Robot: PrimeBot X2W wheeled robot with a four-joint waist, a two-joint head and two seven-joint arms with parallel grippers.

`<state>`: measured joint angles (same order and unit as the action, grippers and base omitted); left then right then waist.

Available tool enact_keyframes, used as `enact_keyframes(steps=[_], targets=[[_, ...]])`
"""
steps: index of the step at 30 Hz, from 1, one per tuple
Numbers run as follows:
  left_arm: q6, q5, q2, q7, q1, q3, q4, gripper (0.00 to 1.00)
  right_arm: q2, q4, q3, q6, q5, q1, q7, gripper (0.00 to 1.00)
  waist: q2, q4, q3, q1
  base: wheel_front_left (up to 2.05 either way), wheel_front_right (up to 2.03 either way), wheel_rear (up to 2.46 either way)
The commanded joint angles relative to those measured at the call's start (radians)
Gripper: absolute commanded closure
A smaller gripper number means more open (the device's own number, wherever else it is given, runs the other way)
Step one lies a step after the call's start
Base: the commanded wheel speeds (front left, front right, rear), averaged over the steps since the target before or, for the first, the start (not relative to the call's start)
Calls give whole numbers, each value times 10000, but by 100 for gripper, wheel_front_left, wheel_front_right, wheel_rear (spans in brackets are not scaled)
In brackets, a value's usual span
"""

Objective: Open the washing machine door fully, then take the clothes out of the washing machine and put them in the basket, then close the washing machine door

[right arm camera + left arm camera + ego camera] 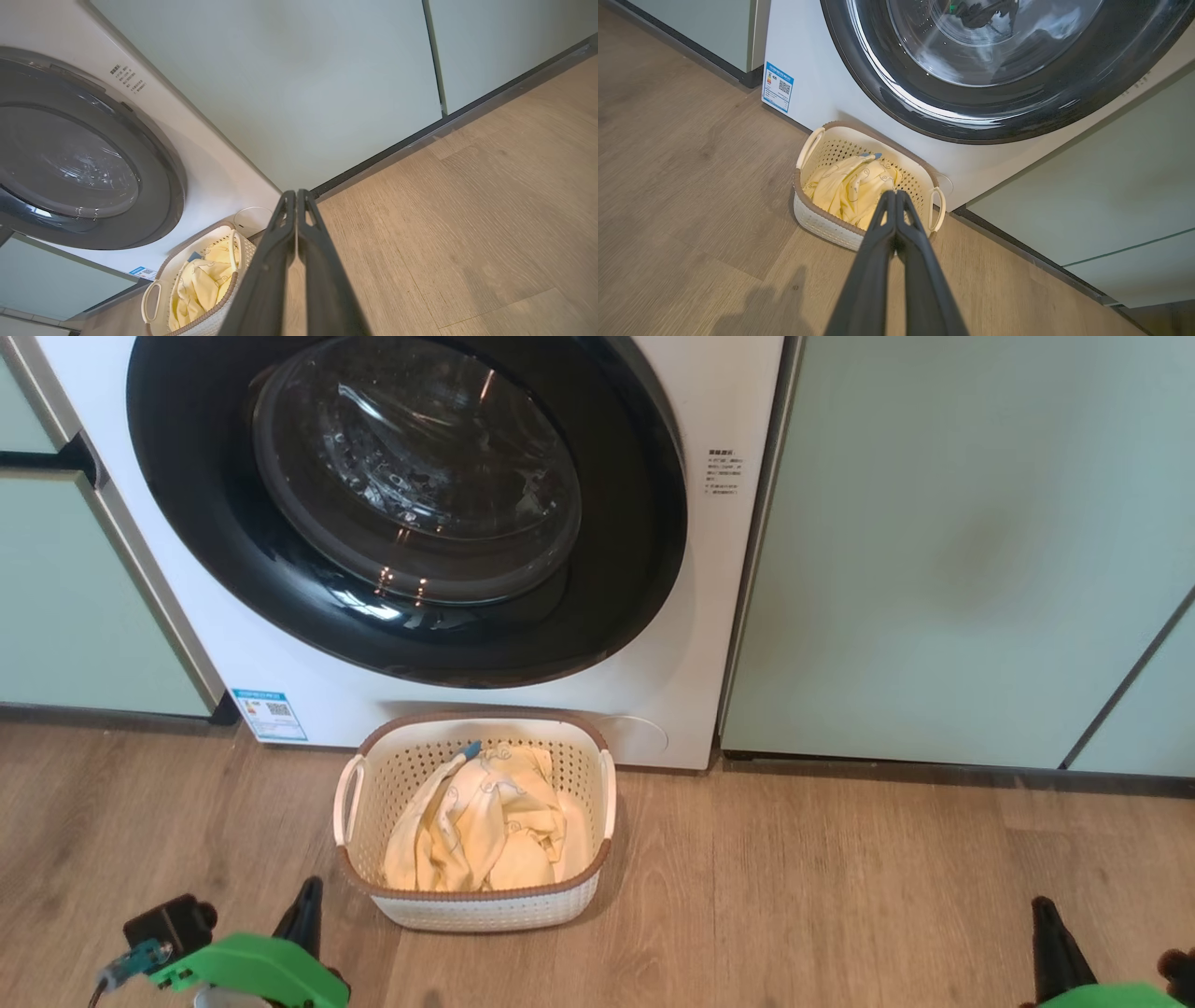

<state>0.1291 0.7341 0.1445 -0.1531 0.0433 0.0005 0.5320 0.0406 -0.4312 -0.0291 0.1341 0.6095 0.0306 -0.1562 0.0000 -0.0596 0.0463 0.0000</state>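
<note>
Below the shut washing machine door (411, 513), the clothes (485, 826) lie in the basket (485, 910), soft and light, likely best pinched at a fold; left end effector (895, 193) and right end effector (296, 192) are pressed together, empty

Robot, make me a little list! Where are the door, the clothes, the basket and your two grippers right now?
door: shut on the washer
clothes: pale yellow, lying in the basket
basket: on the wood floor, just in front of the washer, below the door
left gripper: shut, empty, low above the floor, pointing at the basket
right gripper: shut, empty, to the right of the basket
cabinets: pale green, on both sides of the washer
</note>
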Motion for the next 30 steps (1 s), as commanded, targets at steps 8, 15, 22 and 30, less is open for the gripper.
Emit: enact_keyframes(steps=[8,15,22,30], targets=[[7,931,38,274,522,325,-571,100,69,530,-100,-12,1077,-737,316,100,0,57,-47,0,0,0,0],[7,1604,-46,481,533,396,-769,100,71,645,-165,-14,1846,-793,521,100,0,103,-85,0,0,0,0],[8,2180,-119,658,543,456,-939,100,73,744,-220,-16,2505,-841,697,100,0,143,-118,0,0,0,0],[9,2949,-215,894,555,537,-1166,100,76,875,-294,-18,3383,-905,931,100,0,196,-163,0,0,0,0]])
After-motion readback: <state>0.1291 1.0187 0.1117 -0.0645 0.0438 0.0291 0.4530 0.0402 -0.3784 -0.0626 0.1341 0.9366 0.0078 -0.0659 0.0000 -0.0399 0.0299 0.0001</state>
